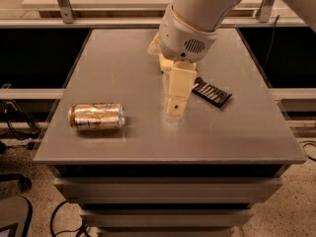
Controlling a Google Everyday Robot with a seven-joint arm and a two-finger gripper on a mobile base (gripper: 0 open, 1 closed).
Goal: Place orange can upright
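Note:
The orange can (97, 116) lies on its side near the front left corner of the grey table (123, 68). It is copper-orange with whitish patches, and its silver ends face left and right. My gripper (177, 104) hangs from the white arm above the middle of the table. It is to the right of the can and well apart from it, and holds nothing that I can see.
A flat black ribbed rectangle (212, 92) lies just right of the gripper. A pale yellow sponge (155, 46) is mostly hidden behind the arm at the back. The table's front edge is close below the can.

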